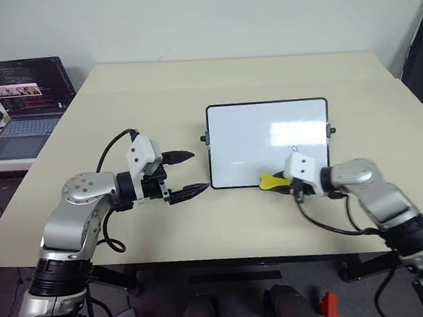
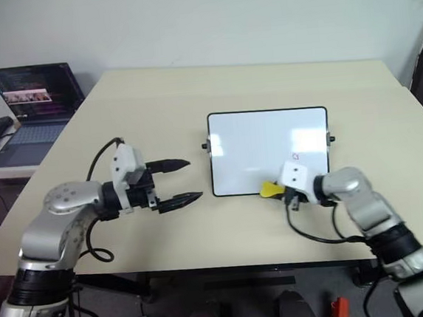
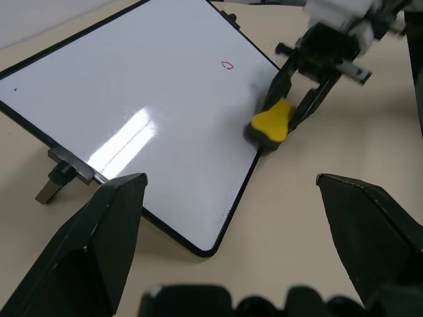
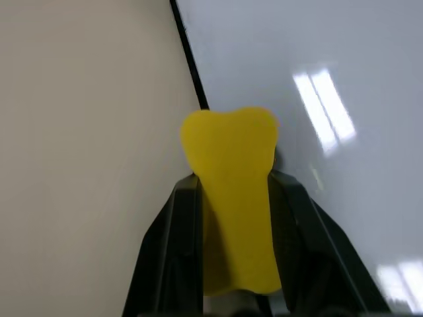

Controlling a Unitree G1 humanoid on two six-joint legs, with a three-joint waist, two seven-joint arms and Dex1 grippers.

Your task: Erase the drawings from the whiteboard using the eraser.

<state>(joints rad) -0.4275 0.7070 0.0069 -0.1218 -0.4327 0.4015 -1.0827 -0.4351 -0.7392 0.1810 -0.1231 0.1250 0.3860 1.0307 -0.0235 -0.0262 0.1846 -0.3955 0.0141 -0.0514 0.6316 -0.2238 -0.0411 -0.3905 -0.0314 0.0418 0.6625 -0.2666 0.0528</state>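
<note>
1. The right end effector (image 1: 279,181) is closed tight on the eraser (image 1: 271,181), its two black fingers (image 4: 173,244) pinching the narrow waist of the block, which sits at the near edge of the whiteboard (image 1: 247,137).
2. The left end effector (image 1: 187,175) hangs over the bench (image 1: 161,89) just beside the board's left edge, jaws spread wide and holding nothing.
3. The eraser looks light and slightly yielding: a smooth yellow top flaring into a lobed end, with a dark underside. I judge the waist the best place to hold it, since the flare should stop it sliding out.
4. The whiteboard is stiff, glossy and slick, with a thin black frame, rounded corners and a small knob on each side. It stands propped up and unclamped, so a hard stroke may push it across the matte beige bench.
5. One small red loop of the drawings (image 3: 228,65) is visible on the board's right part, apart from the eraser.
</note>
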